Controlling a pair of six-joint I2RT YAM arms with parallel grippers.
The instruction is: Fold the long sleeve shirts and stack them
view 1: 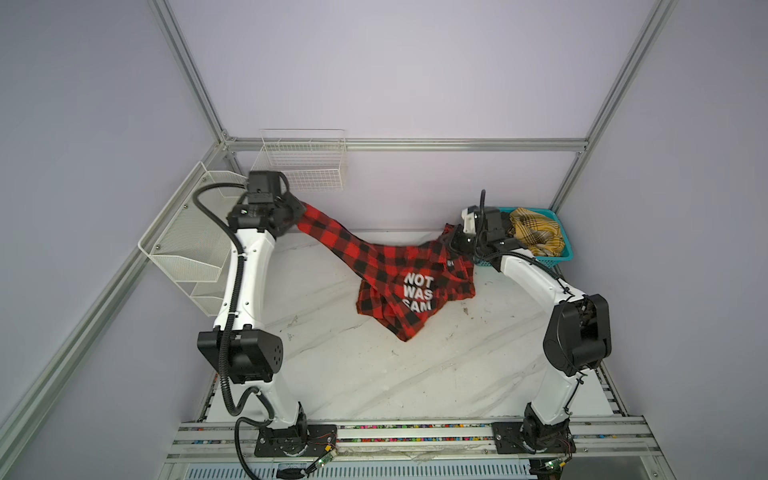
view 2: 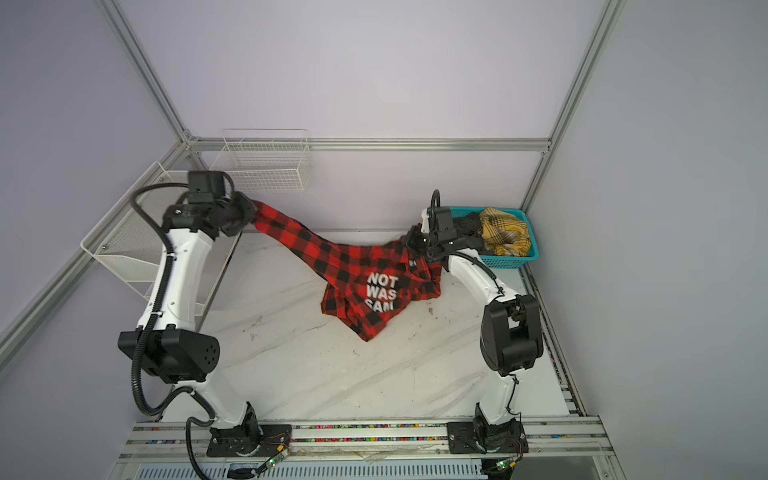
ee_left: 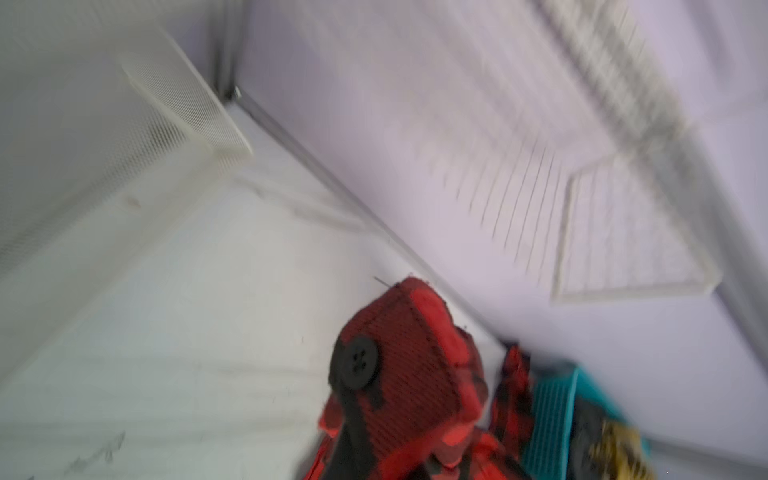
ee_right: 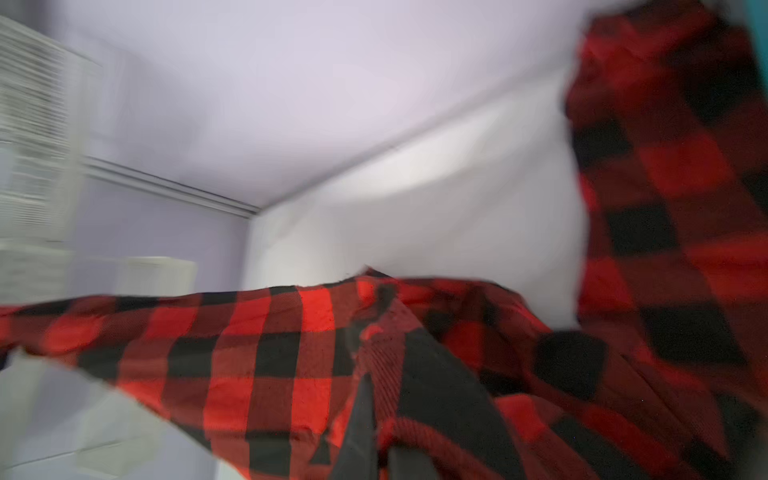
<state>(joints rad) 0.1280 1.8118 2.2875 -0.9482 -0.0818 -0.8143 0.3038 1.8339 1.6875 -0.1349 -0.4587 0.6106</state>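
Red-and-black checked shirt (view 1: pixel 399 270) hangs slung between the two arms over the back half of the table (view 1: pixel 374 382). The lettered body sags and appears to rest on the table, and one sleeve (view 1: pixel 332 235) is stretched taut, rising to the left. Left tool (view 1: pixel 297 211) is pressed together on the cuff (ee_left: pixel 409 332), whose black button shows in the left wrist view. Right tool (view 1: pixel 452 243) pinches a bunch of shirt at the opposite end; the right wrist view is blurred, but its fingers (ee_right: pixel 360 428) are shut with cloth between them. Step in hand, as I read it: opening the shirt out before any fold. Nothing is folded or stacked yet. The next move probably calls for both arms to draw apart evenly, then lower toward the near edge so the body lies flat without bunching. Room: the left tool is close to the wire basket (view 1: pixel 303 166) on the back wall and to the mesh rack (view 1: pixel 187 249), so there is little slack that way. The right tool sits just beside the teal basket (view 1: pixel 568 251), which holds a yellow checked cloth (view 1: pixel 536 235). The near half of the table is open.
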